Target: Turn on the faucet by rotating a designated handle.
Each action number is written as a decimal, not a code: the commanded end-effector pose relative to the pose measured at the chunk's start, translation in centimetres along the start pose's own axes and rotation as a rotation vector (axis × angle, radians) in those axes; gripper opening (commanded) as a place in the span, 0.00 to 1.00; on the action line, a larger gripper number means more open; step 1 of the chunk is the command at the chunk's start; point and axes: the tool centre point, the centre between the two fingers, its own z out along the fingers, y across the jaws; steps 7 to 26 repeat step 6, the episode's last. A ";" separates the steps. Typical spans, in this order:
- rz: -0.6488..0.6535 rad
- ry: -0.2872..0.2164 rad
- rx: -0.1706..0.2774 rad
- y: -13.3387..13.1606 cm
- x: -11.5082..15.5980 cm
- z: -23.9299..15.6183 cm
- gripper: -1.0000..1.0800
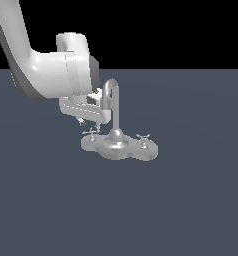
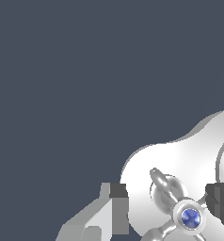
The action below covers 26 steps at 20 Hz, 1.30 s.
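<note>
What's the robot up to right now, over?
Tool open, fingers either side of the handle, blue-dotted in the wrist view. Faucet upright, red-dot knob untouched. Nothing in the way.

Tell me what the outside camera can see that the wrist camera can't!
Only the exterior view shows the robot arm, the tall spout and the other knob with a red dot. Only the wrist view shows a blue dot on the handle, which sits between the tool's fingers. Both show the faucet, that handle and the tool just above it.
</note>
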 end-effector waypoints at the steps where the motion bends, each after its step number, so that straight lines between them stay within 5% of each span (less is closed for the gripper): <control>1: -0.079 0.083 0.015 2.7 5.5 2.5 0.91; 2: -0.134 0.074 0.047 -0.6 3.5 2.0 0.91; 3: -0.227 0.072 0.083 -4.2 1.8 2.2 0.31; 4: -0.276 0.071 0.102 -6.8 -0.3 1.6 0.31; 5: -0.198 0.094 0.043 -0.4 4.1 1.7 0.50; 6: -0.133 0.113 -0.006 3.8 6.6 2.0 0.50; 26: -0.133 0.113 -0.006 3.8 6.6 2.0 0.50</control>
